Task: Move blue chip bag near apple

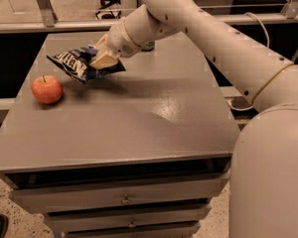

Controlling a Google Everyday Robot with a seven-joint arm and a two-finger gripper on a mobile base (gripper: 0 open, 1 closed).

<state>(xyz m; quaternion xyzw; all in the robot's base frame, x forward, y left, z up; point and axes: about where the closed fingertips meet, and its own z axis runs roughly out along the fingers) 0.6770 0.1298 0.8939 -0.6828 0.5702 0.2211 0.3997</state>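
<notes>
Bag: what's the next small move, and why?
Probably lower it straight down. The pincer is starting to open on the bag, which hangs tilted above the table with its shadow beneath. It is close to the apple, just right of and behind it, not touching. Little sideways travel seems left, so set it down before opening further.

Grey table (139,128), apple (46,89) near one edge; hand (103,59) with blue chip bag (74,66) above.

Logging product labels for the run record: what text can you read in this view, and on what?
The blue chip bag, held over the table by the gripper: large white lettering, too blurred to read.
The green can behind the arm: no legible text.
No other text.
</notes>
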